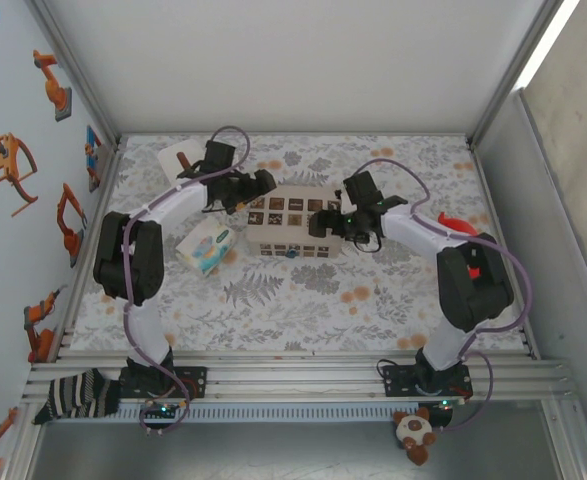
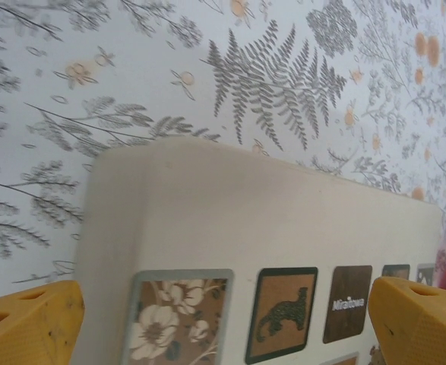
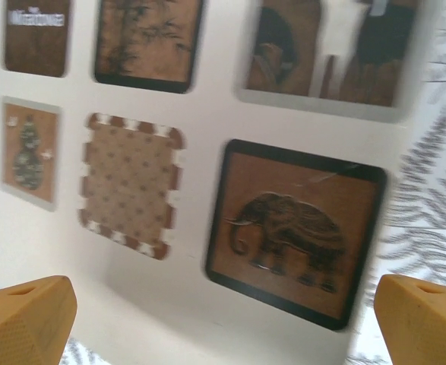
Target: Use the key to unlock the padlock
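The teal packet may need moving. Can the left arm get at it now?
Probably yes: the left gripper hangs open by the box, and the teal packet lies uncovered beside it.

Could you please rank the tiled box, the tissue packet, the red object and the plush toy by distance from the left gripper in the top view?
1. Tiled box, beside the left gripper.
2. Tissue packet, to its left.
3. Red object, far right.
4. Plush toy, bottom right.
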`<action>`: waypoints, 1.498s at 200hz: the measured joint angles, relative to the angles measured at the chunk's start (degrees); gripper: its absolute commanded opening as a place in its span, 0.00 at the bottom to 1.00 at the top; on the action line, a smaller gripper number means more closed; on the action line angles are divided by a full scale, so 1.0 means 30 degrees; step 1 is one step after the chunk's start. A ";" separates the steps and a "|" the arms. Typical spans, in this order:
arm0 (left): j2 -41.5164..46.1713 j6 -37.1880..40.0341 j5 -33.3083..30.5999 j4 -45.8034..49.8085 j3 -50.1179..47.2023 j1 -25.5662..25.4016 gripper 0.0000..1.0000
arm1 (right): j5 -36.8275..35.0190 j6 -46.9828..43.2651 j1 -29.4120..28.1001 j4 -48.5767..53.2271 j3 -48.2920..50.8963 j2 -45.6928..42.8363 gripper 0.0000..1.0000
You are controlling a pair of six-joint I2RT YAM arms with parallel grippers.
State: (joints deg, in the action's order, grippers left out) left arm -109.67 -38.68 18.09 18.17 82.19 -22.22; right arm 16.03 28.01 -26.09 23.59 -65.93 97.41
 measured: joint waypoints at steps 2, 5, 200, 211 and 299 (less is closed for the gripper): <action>0.0029 0.0007 -0.0051 0.0000 -0.0036 0.0036 0.96 | -0.0146 -0.0036 0.0000 0.0095 0.0000 -0.0051 0.99; 0.0197 0.0073 -0.0182 0.0022 -0.0138 0.0102 0.96 | -0.0495 -0.0109 0.0000 0.0299 0.0029 -0.0226 0.99; 1.3559 0.1137 -0.4320 0.0357 -0.9901 -0.0845 0.96 | -0.5231 -0.1661 0.0379 0.7162 0.5661 -0.3927 0.51; 1.3406 0.1093 -0.4313 0.0350 -0.9901 -0.0860 0.96 | -0.5224 -0.1807 0.0379 0.6972 0.5661 -0.3767 0.50; 1.3049 0.0896 -0.4306 0.0321 -0.9901 -0.0874 0.96 | -0.5100 -0.2353 0.0131 0.6353 0.5610 -0.2193 0.42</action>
State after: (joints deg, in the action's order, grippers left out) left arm -70.52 -35.99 5.17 19.14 52.49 -24.84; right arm 0.73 20.95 -25.69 42.65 -49.10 90.83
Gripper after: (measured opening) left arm 0.960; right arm 0.430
